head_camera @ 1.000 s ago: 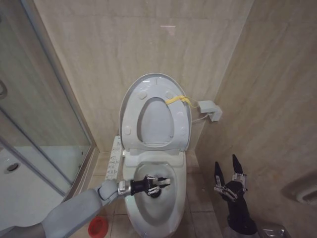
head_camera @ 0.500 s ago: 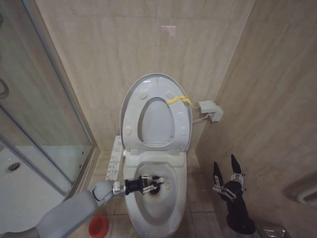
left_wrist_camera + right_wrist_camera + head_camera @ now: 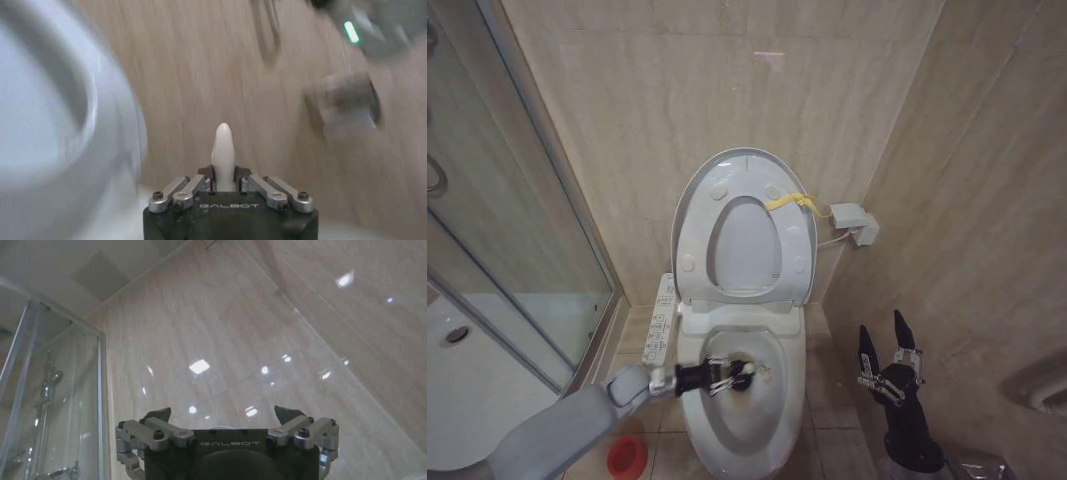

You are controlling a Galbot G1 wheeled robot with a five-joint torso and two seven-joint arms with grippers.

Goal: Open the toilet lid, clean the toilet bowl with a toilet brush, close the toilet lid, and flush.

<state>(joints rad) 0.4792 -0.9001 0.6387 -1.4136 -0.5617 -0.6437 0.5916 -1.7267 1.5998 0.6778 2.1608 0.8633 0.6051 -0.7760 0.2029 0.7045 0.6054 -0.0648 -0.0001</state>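
Reaching in from the left, the left gripper (image 3: 739, 376) hung over the open toilet bowl (image 3: 772, 428), jaws clamped on the toilet brush (image 3: 223, 151), whose white handle ran out along the gripper's own line. Behind stood the raised toilet lid (image 3: 689, 200). Off right, well apart, the right gripper (image 3: 883, 343) waited, fingers spread
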